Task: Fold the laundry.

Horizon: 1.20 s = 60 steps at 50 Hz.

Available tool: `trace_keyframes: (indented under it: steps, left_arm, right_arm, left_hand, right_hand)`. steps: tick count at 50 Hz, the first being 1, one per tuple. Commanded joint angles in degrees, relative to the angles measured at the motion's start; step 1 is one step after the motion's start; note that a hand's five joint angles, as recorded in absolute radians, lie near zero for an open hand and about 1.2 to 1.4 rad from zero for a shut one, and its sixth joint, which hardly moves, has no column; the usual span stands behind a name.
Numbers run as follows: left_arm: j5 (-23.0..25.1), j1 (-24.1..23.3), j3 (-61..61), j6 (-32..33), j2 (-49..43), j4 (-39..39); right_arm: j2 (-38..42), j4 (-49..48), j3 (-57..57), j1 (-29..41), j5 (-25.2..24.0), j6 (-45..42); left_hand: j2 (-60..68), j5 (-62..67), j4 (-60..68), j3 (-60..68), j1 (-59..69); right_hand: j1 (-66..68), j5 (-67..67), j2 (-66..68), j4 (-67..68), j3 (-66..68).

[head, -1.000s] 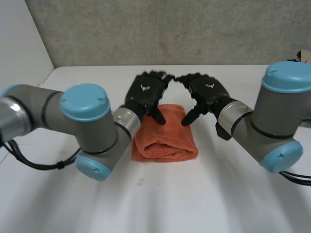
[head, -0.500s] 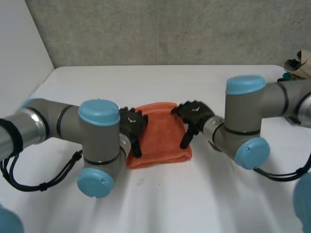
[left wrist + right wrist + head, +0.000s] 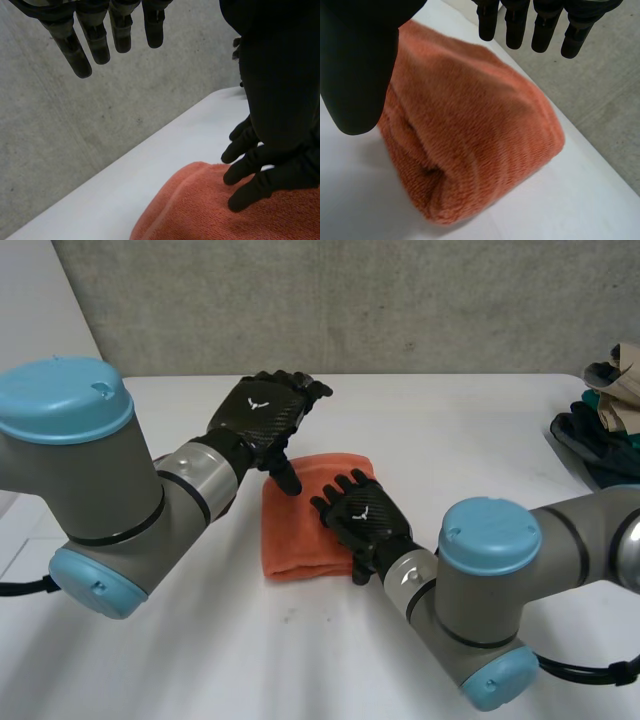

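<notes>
A folded orange towel (image 3: 298, 533) lies on the white table (image 3: 180, 660), a thick rolled edge facing the front. My left hand (image 3: 262, 415) hangs open above the towel's far left corner, fingers straight and holding nothing. Over the towel's right half is my right hand (image 3: 362, 519), open and palm down. In the left wrist view my left fingers (image 3: 80, 47) are spread in the air, and the right hand (image 3: 270, 165) has its fingertips just above the towel (image 3: 200, 215). Looking along the right palm, I see straight fingers (image 3: 540, 25) and thumb (image 3: 355, 65) above the towel (image 3: 470, 135).
A heap of dark and green clothes (image 3: 600, 430) lies at the table's right edge. A grey wall (image 3: 400, 300) runs behind the table. Both arms (image 3: 90, 480) bend in low over the front of the table.
My left hand has lifted off the towel's left side and moved to its far left corner. The right hand has moved from the towel's right edge to just above its top.
</notes>
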Motion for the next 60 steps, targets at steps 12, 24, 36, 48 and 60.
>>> trace_keyframes:
  steps: [12,24,36,48,60]
  left_arm:
    - [-0.23,0.03,-0.16,-0.06,-1.05,0.08]
    - [-0.23,0.03,-0.25,0.02,-1.05,-0.01]
    - [-0.23,-0.06,-0.6,-0.06,-0.88,-0.1]
    - [-0.23,2.4,-0.42,-0.33,3.6,0.25]
    - [0.03,1.18,1.33,-3.49,5.62,0.34]
  right_arm:
    - [10.36,-4.09,-8.92,-0.61,-0.33,-0.83]
    - [11.42,-6.73,-11.73,-0.61,-1.99,-0.57]
    - [15.37,-6.82,-18.05,-0.96,-2.53,-0.48]
    - [7.3,-7.35,-28.6,-11.05,-2.44,-0.13]
    - [1.32,-22.43,-37.13,-27.29,-6.38,9.95]
  left_hand:
    - [0.59,-0.21,0.54,0.24,1.17]
    - [0.59,-0.21,0.54,0.24,1.17]
    - [0.59,-0.21,0.54,0.24,1.17]
    - [0.59,-0.21,0.54,0.24,1.17]
    - [0.42,-0.38,0.37,0.08,1.0]
  right_hand:
    - [8.69,9.39,9.65,9.91,10.02]
    - [13.75,14.45,14.71,14.97,15.08]
    - [64.21,64.92,65.18,65.43,65.55]
    - [66.84,67.55,67.8,68.06,68.18]
    - [66.84,67.55,67.8,68.06,68.18]
